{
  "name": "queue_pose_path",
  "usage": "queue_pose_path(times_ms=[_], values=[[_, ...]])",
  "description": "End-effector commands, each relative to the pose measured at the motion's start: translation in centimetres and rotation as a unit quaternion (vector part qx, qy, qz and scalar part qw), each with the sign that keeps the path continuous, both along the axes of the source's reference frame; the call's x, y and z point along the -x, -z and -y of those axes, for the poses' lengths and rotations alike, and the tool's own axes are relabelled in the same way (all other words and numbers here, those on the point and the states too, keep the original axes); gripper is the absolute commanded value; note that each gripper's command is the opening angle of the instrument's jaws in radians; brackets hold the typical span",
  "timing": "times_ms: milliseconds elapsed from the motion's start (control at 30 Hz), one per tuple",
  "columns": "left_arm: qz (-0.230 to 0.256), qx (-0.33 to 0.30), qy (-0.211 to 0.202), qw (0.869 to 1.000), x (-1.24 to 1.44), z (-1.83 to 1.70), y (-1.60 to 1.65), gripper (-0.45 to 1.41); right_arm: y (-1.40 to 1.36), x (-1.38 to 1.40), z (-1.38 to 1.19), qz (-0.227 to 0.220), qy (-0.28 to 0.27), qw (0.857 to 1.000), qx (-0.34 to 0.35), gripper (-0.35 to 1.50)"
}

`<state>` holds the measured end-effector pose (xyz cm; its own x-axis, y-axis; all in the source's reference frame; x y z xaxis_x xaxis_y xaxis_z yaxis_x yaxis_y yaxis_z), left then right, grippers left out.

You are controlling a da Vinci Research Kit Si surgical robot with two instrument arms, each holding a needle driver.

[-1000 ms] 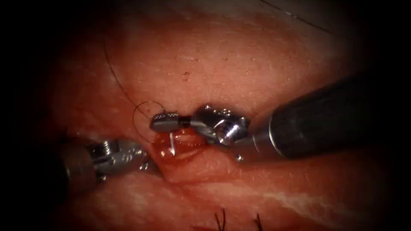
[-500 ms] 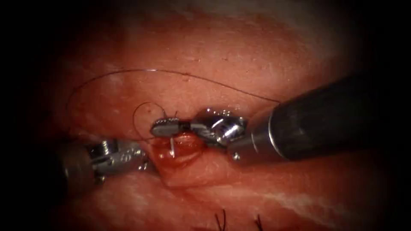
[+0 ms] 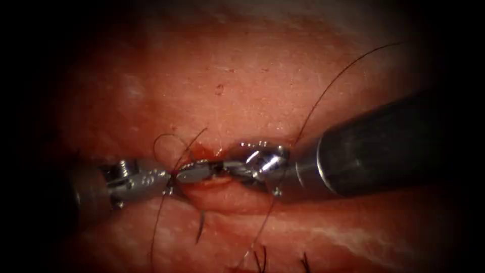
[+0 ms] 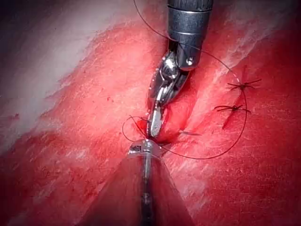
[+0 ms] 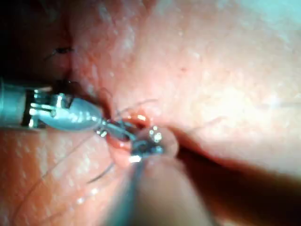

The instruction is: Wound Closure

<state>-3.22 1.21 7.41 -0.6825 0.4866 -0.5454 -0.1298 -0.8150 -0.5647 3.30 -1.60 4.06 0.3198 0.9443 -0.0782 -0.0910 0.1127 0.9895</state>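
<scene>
At the cut (image 3: pixel 204 150), right end effector (image 3: pixel 196 172), clenched, has dropped to meet left end effector (image 3: pixel 162 179), whose grip I cannot tell

The right tool (image 3: pixel 194 172) lies nearly level, its wrist bent, jaws pressed together; tip to tip with it sits the left tool (image 3: pixel 164 178), almost touching; whether the left one grips, I cannot tell.

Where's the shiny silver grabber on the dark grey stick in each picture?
Endoscope view: right arm's silver tool comes from the right, tip at the red cut.
Left wrist view: it reaches toward the camera, tip at the cut.
Right wrist view: closest to the camera, tip at the cut.
Shared landmark: the cut.
</scene>
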Motion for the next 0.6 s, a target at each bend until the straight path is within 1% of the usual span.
queue_pose_path(times_ms=[33,67,100,167,200,267,300,433,467,533,567,600], values=[[0.001,-0.001,-0.001,1.000,0.07,0.06,-0.06,-0.45,-0.08,0.00,0.03,-0.004,-0.014,1.000,-0.001,0.59],[0.001,-0.001,-0.001,1.000,0.06,0.07,-0.05,-0.45,-0.09,0.01,-0.01,-0.007,-0.020,1.000,-0.002,0.73],[0.001,-0.001,-0.001,1.000,0.06,0.09,-0.04,-0.45,-0.09,0.04,-0.04,-0.007,-0.025,1.000,-0.003,0.78],[0.001,-0.001,-0.001,1.000,0.03,0.13,0.02,-0.45,-0.10,0.17,-0.19,0.000,-0.038,0.999,0.016,0.78],[0.003,0.003,0.000,1.000,0.01,0.16,0.06,-0.45,-0.08,0.29,-0.30,0.005,-0.044,0.999,0.031,0.81],[0.008,0.010,-0.001,1.000,0.00,0.18,0.10,-0.45,-0.05,0.40,-0.40,0.006,-0.047,0.998,0.048,0.81],[0.018,0.020,0.003,1.000,-0.01,0.18,0.14,-0.45,0.00,0.53,-0.51,0.013,-0.055,0.996,0.066,0.86],[0.037,0.043,0.012,0.998,-0.04,0.19,0.25,-0.45,0.09,0.72,-0.70,0.029,-0.068,0.993,0.093,0.86],[0.058,0.064,0.016,0.996,-0.06,0.16,0.34,-0.45,0.13,0.79,-0.76,0.036,-0.074,0.992,0.101,0.84],[0.084,0.084,0.020,0.993,-0.08,0.14,0.41,-0.45,0.15,0.84,-0.81,0.041,-0.077,0.990,0.115,0.83],[0.113,0.110,0.024,0.987,-0.11,0.13,0.48,-0.45,0.16,0.86,-0.85,0.047,-0.081,0.987,0.128,0.81],[0.123,0.119,0.027,0.985,-0.12,0.13,0.51,-0.45,0.16,0.86,-0.85,0.047,-0.083,0.987,0.130,0.79]])
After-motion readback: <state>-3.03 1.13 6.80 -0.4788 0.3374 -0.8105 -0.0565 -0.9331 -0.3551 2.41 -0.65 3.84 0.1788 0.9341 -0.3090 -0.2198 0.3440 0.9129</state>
